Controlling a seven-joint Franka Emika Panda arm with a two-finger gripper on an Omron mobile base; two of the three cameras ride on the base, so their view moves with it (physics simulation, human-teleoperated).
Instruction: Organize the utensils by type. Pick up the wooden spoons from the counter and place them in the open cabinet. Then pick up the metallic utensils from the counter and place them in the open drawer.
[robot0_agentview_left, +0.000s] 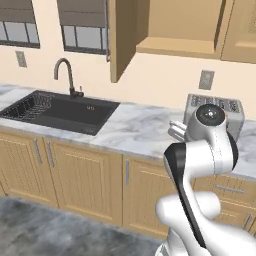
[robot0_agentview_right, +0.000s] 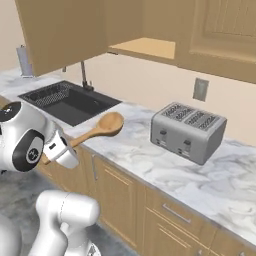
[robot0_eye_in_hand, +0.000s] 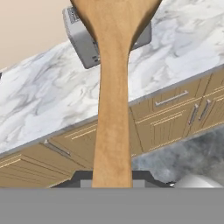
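A large light-brown wooden spoon (robot0_agentview_right: 102, 127) is in the air above the counter's (robot0_agentview_right: 165, 165) front edge, with my gripper (robot0_agentview_right: 69, 145) shut on its handle. Its oval bowl points toward the wall. In the hand view the wooden spoon (robot0_eye_in_hand: 113, 87) runs straight up from my gripper (robot0_eye_in_hand: 113, 177) over the marbled counter (robot0_eye_in_hand: 43, 96). The open cabinet (robot0_agentview_left: 175, 47) hangs above the counter with its door (robot0_agentview_left: 120, 40) swung out; its shelf (robot0_agentview_right: 145, 48) is bare. The metallic utensils and the open drawer are out of view.
A silver toaster (robot0_agentview_right: 187, 130) stands on the counter by the wall, right of the spoon. A dark sink (robot0_agentview_left: 60, 110) with a faucet (robot0_agentview_left: 65, 75) is at the left. Closed light-wood cabinet fronts (robot0_agentview_left: 80, 180) sit under the counter.
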